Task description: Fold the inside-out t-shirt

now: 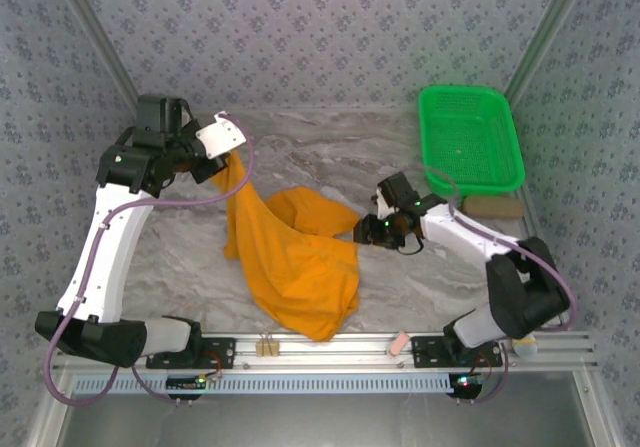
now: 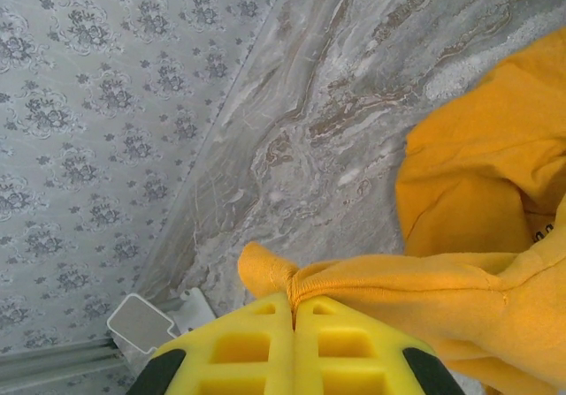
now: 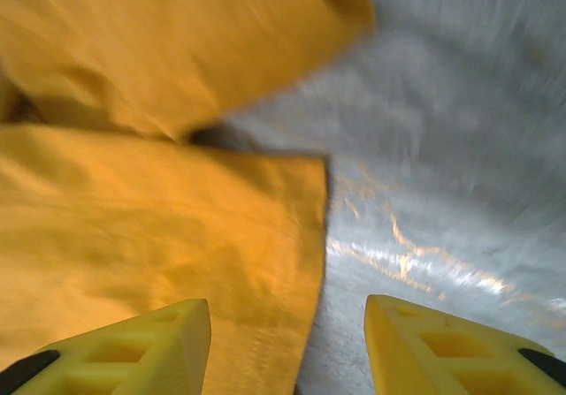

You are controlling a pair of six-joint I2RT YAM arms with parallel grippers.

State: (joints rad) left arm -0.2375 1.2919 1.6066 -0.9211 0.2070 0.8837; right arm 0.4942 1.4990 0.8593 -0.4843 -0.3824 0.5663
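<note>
Worktop (image 1: 330, 157): marble. Shirt (image 1: 295, 257) sprawled left of centre, bunched, not flat. Its long axis runs from far-left, where it is lifted, down to the near rail. Green basket (image 1: 460, 90) far right, well apart from the shirt.

Left hand (image 1: 228, 162) is raised at far-left, fingers together and clamped on a hemmed edge of the shirt. Cloth hangs from it to the worktop.

Right hand (image 1: 362, 232) sits low at the shirt's right edge, fingers apart, holding nothing. Its wrist view puts a stitched edge between the fingers.

Judgement: the right hand is nearer the free side, so the next grab lies just to its left. Fold not yet begun.
</note>
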